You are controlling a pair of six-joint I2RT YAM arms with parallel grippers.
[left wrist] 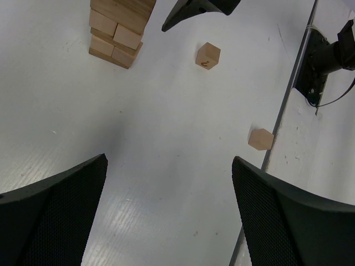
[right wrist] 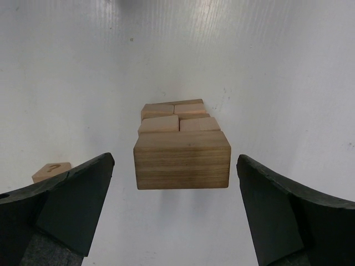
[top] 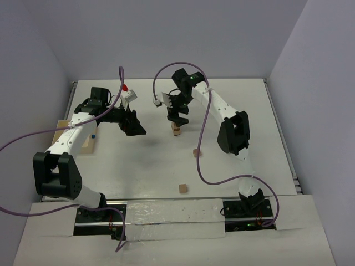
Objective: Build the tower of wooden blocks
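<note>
The white table [top: 260, 138] fills the view, walled at the far edge and on both sides, with a raised strip along its near edge where the two bases sit. Its right half and the near middle are mostly bare.

The left arm [top: 72, 138] reaches inward from the left side. The left gripper [top: 135, 126] hangs over the table left of centre with its fingers spread wide and nothing between them. In its wrist view there is bare surface between the fingers, with part of the tower and two loose blocks beyond.

The right arm [top: 222, 111] bends over the far middle, and the right gripper [top: 177, 121] points down directly above the tower [top: 176, 131]. Its fingers are wide apart, one on each side of the top block [right wrist: 182, 160], with a clear gap on both sides and no contact.

A pale tray [top: 89, 145] lies at the left edge under the left arm.

The tower stands in the far middle, well away from every edge. Its top block is a long one lying crosswise over the paired blocks beneath.

One loose block [top: 196, 152] sits near the tower on its near right. Another [top: 182, 188] lies close to the near edge.
</note>
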